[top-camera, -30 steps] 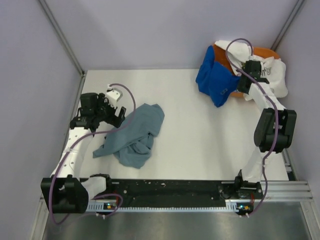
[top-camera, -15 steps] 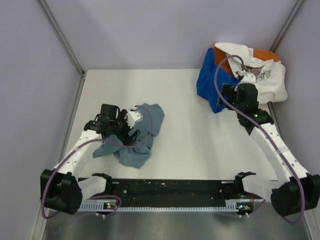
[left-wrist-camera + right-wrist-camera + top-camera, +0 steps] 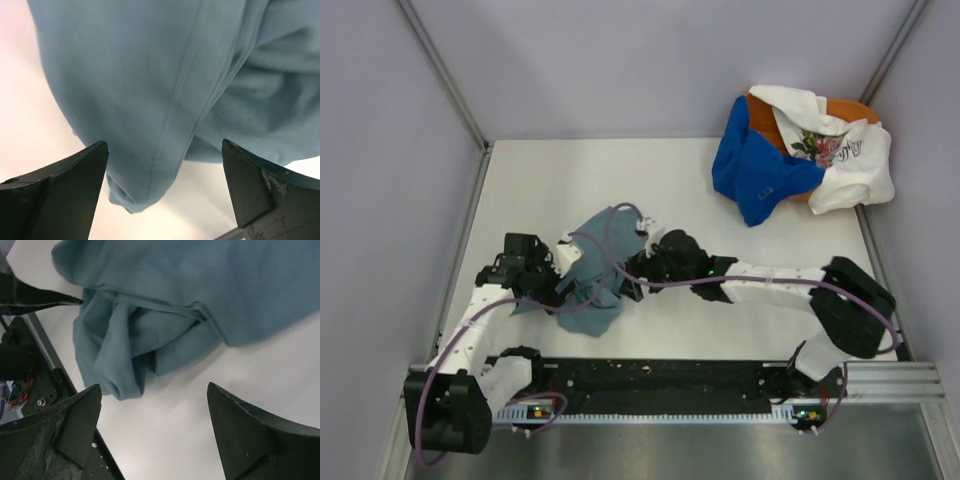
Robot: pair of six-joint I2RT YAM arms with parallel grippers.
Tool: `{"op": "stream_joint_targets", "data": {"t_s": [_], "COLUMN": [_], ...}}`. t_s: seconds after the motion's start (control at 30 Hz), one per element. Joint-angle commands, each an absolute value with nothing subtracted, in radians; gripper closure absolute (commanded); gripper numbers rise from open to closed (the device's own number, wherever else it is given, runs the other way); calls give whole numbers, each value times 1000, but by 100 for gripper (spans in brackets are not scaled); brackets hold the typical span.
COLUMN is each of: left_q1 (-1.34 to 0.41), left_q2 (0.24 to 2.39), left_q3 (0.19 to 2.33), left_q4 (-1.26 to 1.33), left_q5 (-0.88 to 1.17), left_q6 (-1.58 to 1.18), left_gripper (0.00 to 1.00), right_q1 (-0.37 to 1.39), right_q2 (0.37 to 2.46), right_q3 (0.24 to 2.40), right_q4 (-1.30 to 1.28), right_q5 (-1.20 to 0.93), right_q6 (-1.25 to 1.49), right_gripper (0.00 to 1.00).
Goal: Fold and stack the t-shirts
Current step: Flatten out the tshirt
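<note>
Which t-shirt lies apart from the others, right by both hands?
The slate-blue t-shirt, crumpled by itself; the royal blue t-shirt and white floral t-shirt are heaped together in an orange bin in the far right corner.

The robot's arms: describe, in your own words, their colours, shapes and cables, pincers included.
Both the left arm and the right arm have white links joined by bulky black joints. A thin purple cable loops along each. The left pincer and the right pincer each have two black wedge-shaped fingers.
</note>
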State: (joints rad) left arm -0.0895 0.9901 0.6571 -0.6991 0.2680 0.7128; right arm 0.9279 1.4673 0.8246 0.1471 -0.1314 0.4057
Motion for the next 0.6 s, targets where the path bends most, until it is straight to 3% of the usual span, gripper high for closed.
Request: {"op": "stream_joint_targets", "data": {"t_s": [0.0, 0.13, 0.2, 0.27, 0.33, 0.4, 0.43, 0.47, 0.57], "left_q1": [-45, -35, -31, -29, -31, -26, -26, -26, -23], "left_q2": [976, 992, 1006, 1014, 1017, 1017, 1012, 1006, 976], "left_q3": [572, 519, 505, 496, 491, 494, 494, 495, 543], "left_q4": [-629, -542, -503, -480, -474, -474, -466, -456, -475], "left_q5": [161, 103, 94, 95, 101, 104, 97, 78, 29], "left_q6": [750, 749, 741, 739, 744, 747, 744, 733, 681], "left_gripper": [1, 1, 1, 6, 35, 68, 92, 100, 100], "right_q1": [1017, 1028, 1028, 1029, 1026, 1026, 1022, 1019, 985], "right_q2": [1673, 1817, 1861, 1874, 1843, 1774, 1716, 1674, 1531], "right_q3": [968, 1020, 1041, 1048, 1028, 997, 982, 973, 959], "right_q4": [304, 345, 339, 331, 305, 264, 237, 195, 65], "right_q5": [-265, -334, -354, -368, -332, -255, -206, -177, -82], "right_q6": [460, 521, 531, 534, 523, 494, 477, 456, 385], "right_gripper": [16, 26, 44, 71, 95, 100, 100, 100, 100]}}
